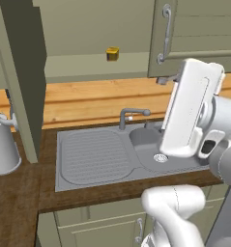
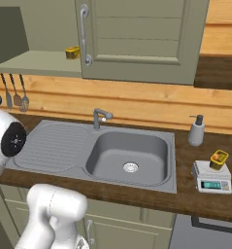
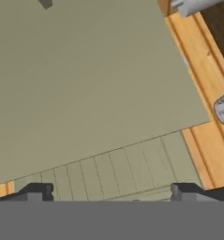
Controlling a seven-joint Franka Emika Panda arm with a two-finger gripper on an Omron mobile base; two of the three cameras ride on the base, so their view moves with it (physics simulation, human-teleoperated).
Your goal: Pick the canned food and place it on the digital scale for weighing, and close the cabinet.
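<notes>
Canned food [image 2: 219, 159] sits on the digital scale [image 2: 212, 179] at the counter's right end, tipped slightly rather than squarely upright, so the weighing step looks done. What remains, I judge, is closing the cabinet [image 1: 25, 82], whose left door stands swung out edge-on; the gripper [image 3: 108, 194], fingers spread and empty, faces a door panel and must push it shut.

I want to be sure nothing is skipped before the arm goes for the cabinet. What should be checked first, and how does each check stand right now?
1. Canned food resting on the digital scale: ok.
2. End effector open, nothing between its fingers: ok.
3. Left cabinet door shut: not ok, it stands wide open.
4. Second can sits inside on the shelf, clear of the door's swing: ok.
5. End effector in contact with a door: cannot tell; the hand view shows an olive panel close ahead.
</notes>
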